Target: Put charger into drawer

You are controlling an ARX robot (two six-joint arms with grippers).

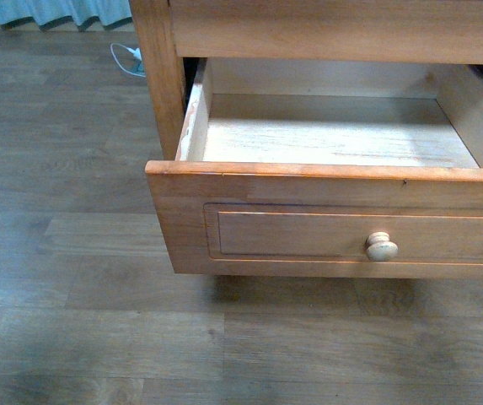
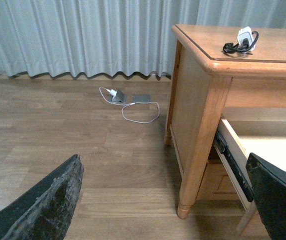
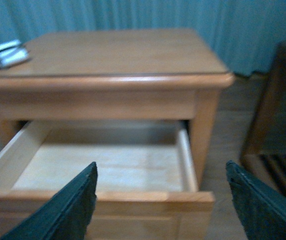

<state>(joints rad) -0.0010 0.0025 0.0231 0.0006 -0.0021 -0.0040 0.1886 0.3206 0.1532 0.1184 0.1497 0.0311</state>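
1. Plainly, the nightstand carries the charger on its top, toward the left side, not yet lifted.
2. Below, the drawer stands pulled out, its bare inside empty.
3. Both the left gripper and right gripper hang spread wide, holding nothing. The left looks better placed to descend squarely over the white block, gathering the cable.
4. Only the wrist views show the charger; only the front view shows the drawer's knob.

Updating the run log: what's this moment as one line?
drawer: open, no contents seen | charger: on cabinet top | left gripper: open, empty | right gripper: open, empty, facing drawer
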